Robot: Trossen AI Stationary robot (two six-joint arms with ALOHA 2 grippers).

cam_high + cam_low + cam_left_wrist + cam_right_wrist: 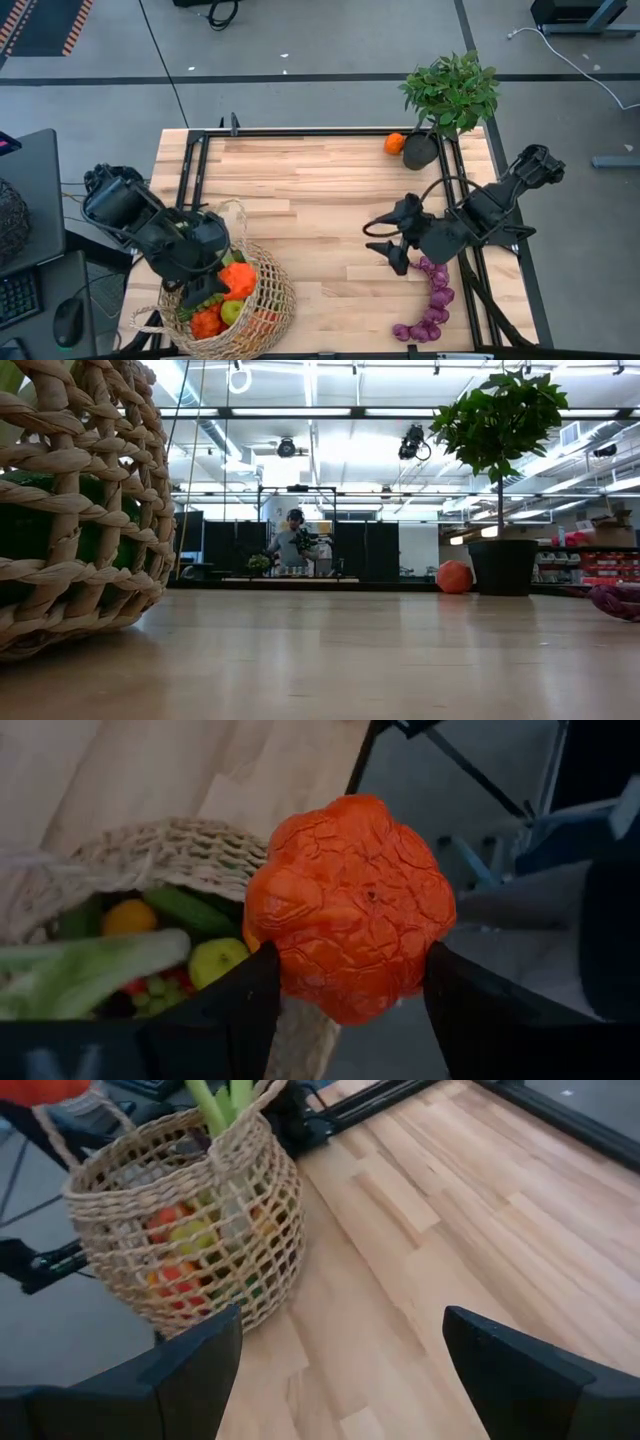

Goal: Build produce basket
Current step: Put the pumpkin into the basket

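The tan woven basket stands at the table's near left, holding produce: a leek, cucumber, green apple and tomatoes. My left gripper hovers over the basket's opening, shut on an orange wrinkled toy pepper. My right gripper hangs open over the table's right half, touching nothing. A string of purple onions lies on the table just near-side of it. An orange rests on the table at the far right. My left gripper pinches the orange pepper between its two fingers, one on each opposite side. The fingers slant down from the table's left. The pepper is lifted clear, above the basket's opening and the produce inside.
A leafy plant in a black pot stands at the far right corner beside the orange. A black metal frame runs along the table's far and side edges. Bare wood lies between the basket and my right gripper.
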